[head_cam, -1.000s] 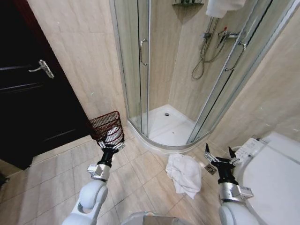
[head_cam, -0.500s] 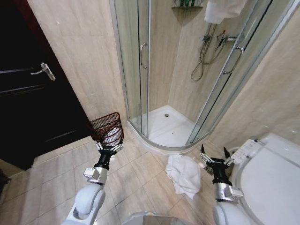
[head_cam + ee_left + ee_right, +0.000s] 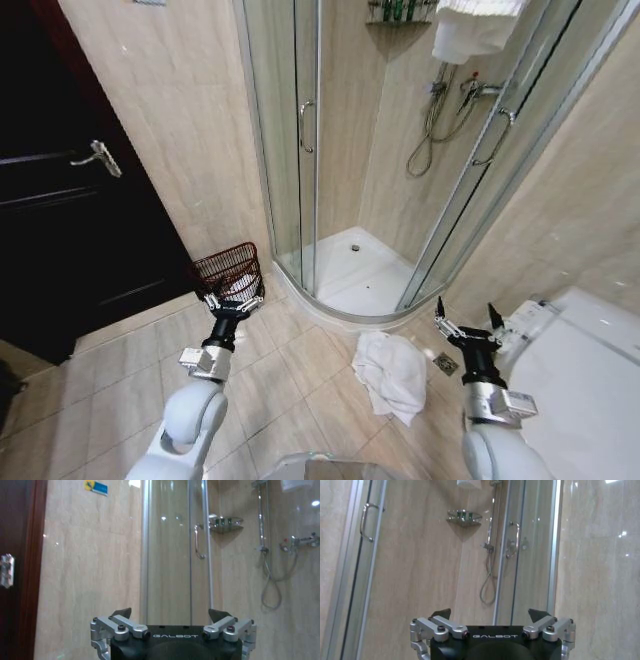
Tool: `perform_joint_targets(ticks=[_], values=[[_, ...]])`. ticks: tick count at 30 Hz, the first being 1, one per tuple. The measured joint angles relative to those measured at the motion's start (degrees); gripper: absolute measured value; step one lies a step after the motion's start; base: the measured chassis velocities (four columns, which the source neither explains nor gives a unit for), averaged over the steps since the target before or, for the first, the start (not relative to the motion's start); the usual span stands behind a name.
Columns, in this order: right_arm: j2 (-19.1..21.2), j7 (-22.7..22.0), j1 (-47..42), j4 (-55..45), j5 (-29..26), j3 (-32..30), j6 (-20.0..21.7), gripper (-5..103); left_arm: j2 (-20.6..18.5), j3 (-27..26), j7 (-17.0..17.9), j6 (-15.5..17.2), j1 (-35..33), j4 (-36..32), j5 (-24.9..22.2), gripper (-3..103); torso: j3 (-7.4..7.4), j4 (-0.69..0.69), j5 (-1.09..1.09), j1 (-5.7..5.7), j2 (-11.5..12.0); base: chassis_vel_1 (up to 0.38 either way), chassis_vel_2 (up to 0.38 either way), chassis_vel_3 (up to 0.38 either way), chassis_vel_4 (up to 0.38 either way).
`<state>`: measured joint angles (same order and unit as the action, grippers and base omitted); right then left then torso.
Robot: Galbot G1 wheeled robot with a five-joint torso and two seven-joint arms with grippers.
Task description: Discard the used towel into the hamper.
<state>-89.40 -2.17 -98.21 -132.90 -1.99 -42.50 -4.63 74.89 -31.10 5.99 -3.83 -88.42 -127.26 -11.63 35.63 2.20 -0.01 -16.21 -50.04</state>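
The used towel [image 3: 392,372], white and crumpled, lies on the tiled floor in front of the shower. The hamper [image 3: 226,266], a small dark reddish-brown wire basket with something white inside, stands by the wall left of the shower. My left gripper [image 3: 233,300] is held up open just before the hamper, nothing between its fingers. My right gripper [image 3: 465,320] is raised open to the right of the towel and apart from it. Both wrist views show the open grippers [image 3: 170,613] [image 3: 490,613] pointing at the shower walls.
The shower enclosure's curved glass doors [image 3: 305,140] and white shower tray [image 3: 355,270] lie ahead. A dark door [image 3: 70,210] is on the left, a white toilet [image 3: 580,370] at the right. A floor drain [image 3: 447,363] sits beside the towel. Another white towel [image 3: 470,25] hangs high in the shower.
The whole head view has shifted a little, showing more of the hanging towel at the top. Both grippers stay open and raised; the towel on the floor has not moved.
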Motion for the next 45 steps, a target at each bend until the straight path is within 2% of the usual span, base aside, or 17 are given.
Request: perform_joint_targets(ticks=[11, 22, 32, 45], values=[[0.89, 0.89, 0.15, -2.04, -2.36, -1.11, 1.01, 100, -0.72, -0.88, 1.75, 3.25, -0.17, -2.88, -1.89, 100, 1.68, -0.01, 0.0, -1.36, -3.04, 0.0, 0.0, 0.0, 0.0], [0.49, 0.82, 2.81, -0.45, -2.97, -1.34, 1.02, 100, -0.65, -0.54, 2.7, 3.84, -1.61, -3.03, -1.18, 100, 3.3, 0.0, 0.0, -2.6, -5.89, 0.0, 0.0, 0.0, 0.0], [0.4, 0.77, 4.17, -1.22, -3.63, -1.19, 2.13, 100, -2.35, -2.06, 3.22, 5.66, -2.22, -5.58, -4.6, 100, 4.96, 0.0, 0.01, -3.95, -8.9, 0.0, 0.0, 0.0, 0.0], [0.29, 0.76, 3.54, -2.74, -3.7, -0.86, 2.65, 100, -2.42, -3.22, 3.06, 5.41, -4.03, -7.1, -4.99, 100, 6.86, 0.0, 0.0, -5.42, -12.26, 0.0, 0.0, 0.0, 0.0]])
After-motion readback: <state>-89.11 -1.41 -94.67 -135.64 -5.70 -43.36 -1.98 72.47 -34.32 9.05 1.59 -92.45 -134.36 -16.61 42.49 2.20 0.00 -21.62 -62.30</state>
